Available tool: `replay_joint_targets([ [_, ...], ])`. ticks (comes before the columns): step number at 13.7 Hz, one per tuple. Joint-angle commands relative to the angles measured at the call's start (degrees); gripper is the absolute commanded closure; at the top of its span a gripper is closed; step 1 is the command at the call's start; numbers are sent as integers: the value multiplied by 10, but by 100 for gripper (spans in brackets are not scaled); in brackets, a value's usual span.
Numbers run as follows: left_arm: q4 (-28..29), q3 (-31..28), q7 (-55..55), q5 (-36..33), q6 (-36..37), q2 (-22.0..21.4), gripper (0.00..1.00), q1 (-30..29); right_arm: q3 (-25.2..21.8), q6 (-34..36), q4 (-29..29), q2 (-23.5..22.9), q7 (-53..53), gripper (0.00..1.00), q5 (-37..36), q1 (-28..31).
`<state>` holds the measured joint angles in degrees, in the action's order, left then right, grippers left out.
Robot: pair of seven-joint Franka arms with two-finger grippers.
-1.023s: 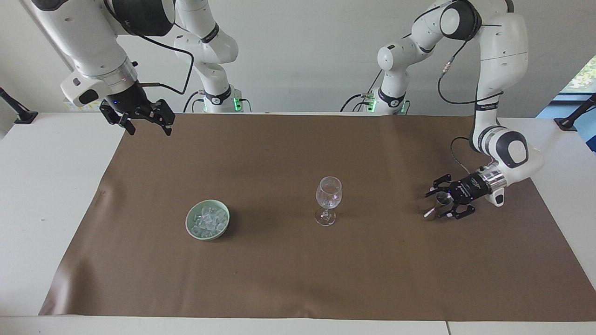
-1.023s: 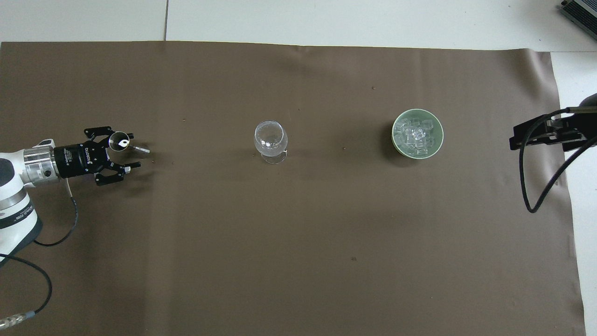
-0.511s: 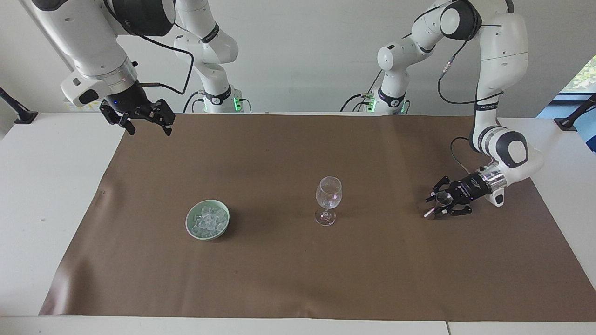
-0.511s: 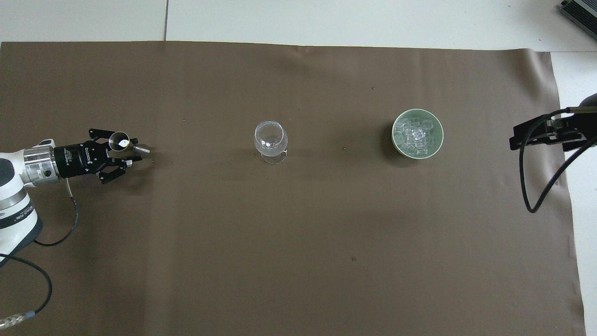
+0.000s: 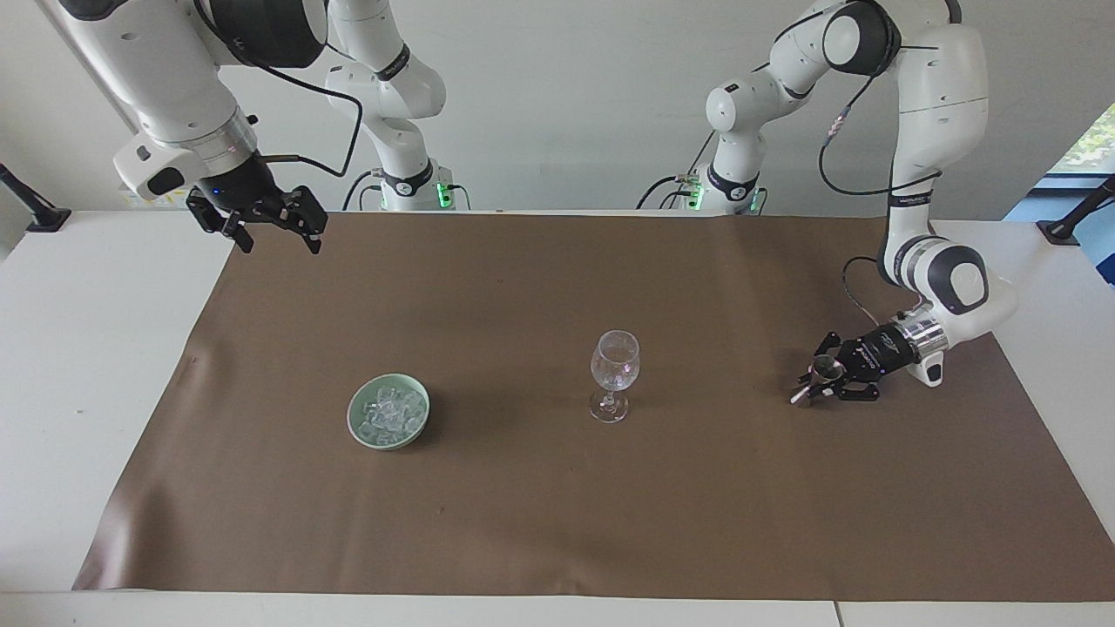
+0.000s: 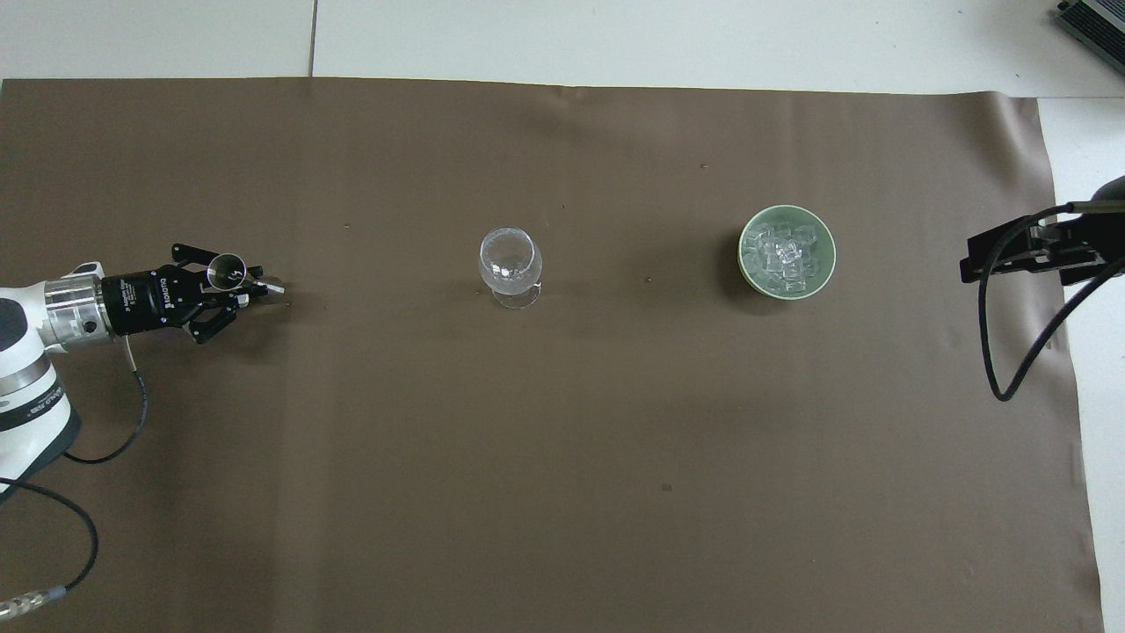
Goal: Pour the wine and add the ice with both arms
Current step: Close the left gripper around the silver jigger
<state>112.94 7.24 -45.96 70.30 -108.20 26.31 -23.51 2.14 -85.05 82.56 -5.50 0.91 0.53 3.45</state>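
The facing view shows most of both arms, with their bases at the counter [image 5: 87, 348] edge; the overhead view shows only the left gripper [image 6: 230, 283] with its wrist, and a dark part of the right gripper [image 6: 1011, 251] at the picture's edge. The left gripper lies low and horizontal near the left arm's end of the brown mat [image 5: 557, 505], and its jaws are closed around a small metal cup [image 6: 227, 269] which has a narrower part at its lower end. The overhead view looks into the cup's round mouth; the facing view shows it only as a small shiny shape between the jaws. The right gripper [image 5: 270, 228] waits raised over the mat's edge at the right arm's end, jaws parted with nothing between them. The ice [image 6: 785, 253] is heaped in a pale green bowl [image 5: 359, 420], well apart from the glass, toward the right arm's end. The glass stands upright near the middle of the mat. A white wall is above the arms' bases.
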Motion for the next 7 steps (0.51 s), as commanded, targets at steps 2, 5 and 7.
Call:
replay_joint_targets([
  [2,7,-4,-7,12,2,-6,100,13,-6,-9,13,8,-10,0,11,0],
  [5,-5,-3,-7,12,20,-4,100,19,-6,-9,13,8,-10,0,11,0],
  [7,-21,-3,-9,10,39,-4,100,21,-6,-9,13,8,-10,0,11,0],
])
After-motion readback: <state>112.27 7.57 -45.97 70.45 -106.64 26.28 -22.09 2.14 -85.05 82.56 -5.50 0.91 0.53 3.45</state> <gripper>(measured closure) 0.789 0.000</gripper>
